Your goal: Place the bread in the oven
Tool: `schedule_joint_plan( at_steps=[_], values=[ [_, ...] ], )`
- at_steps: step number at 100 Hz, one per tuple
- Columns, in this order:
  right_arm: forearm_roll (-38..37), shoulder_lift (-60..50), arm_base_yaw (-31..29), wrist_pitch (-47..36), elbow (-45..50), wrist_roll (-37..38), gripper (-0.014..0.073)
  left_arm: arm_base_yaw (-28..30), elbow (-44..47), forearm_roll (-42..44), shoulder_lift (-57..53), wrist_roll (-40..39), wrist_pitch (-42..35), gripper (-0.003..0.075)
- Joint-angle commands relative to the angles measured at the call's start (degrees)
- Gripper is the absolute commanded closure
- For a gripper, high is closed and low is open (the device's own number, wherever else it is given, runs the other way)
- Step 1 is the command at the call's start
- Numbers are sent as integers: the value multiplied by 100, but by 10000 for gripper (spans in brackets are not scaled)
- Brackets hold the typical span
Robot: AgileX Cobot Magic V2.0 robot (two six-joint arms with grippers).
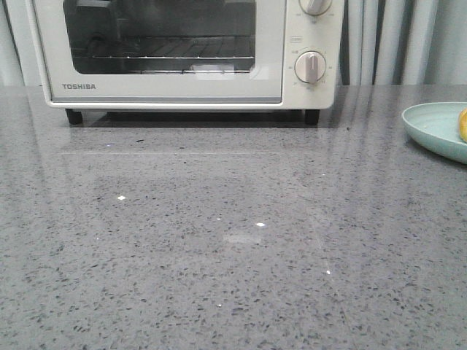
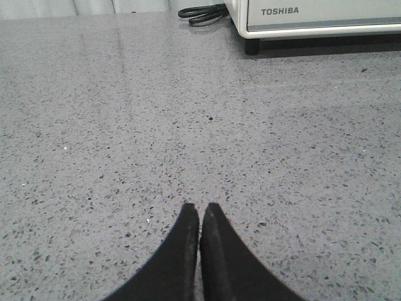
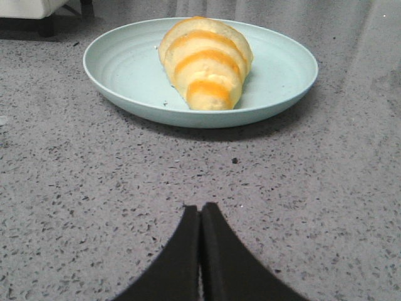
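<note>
A grey speckled countertop filled most of every view. At its far side stood the oven, cream-white with TOSHIBA lettering, its glass door closed, a wire rack visible behind the glass and two round knobs on its right panel. Well to the right of the oven, a pale green plate rested on the counter, cut off by the edge of the front view. The bread lay on that plate, pale yellow with golden-orange stripes, one tapered end pointing toward the right gripper. A dark cable was coiled beside the oven's corner, possibly its power cord, though its ends were out of view. The right gripper's jaws were pressed together, holding nothing, near the plate but apart from it. The left gripper was likewise closed and empty above bare counter.
</note>
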Motion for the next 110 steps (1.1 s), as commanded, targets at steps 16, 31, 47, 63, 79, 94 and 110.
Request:
schedule_joint_plan(
  at_steps=[16,31,47,63,79,94,110],
  values=[
    [2,-118,-47,-100,156,-20,662,19,127,-15,-151,14,-442,741],
    [2,-118,-47,-100,156,-20,662,19,127,-62,-151,14,-442,741],
    [2,-118,-47,-100,156,-68,662,19,127,-150,-151,14,-492,741],
    [2,-118,-47,-100,156,-67,662,19,127,-250,-151,14,-706,741],
    [339,-118,-47,-718,156,-67,662,19,127,-411,-151,14,-1550,741],
    [1508,-118,-47,-1581,156,-67,662,19,127,-1381,-151,14,-2634,741],
    [1559,-118,-47,-2690,156,-67,662,19,127,-1700,-151,14,-3375,741]
  ],
)
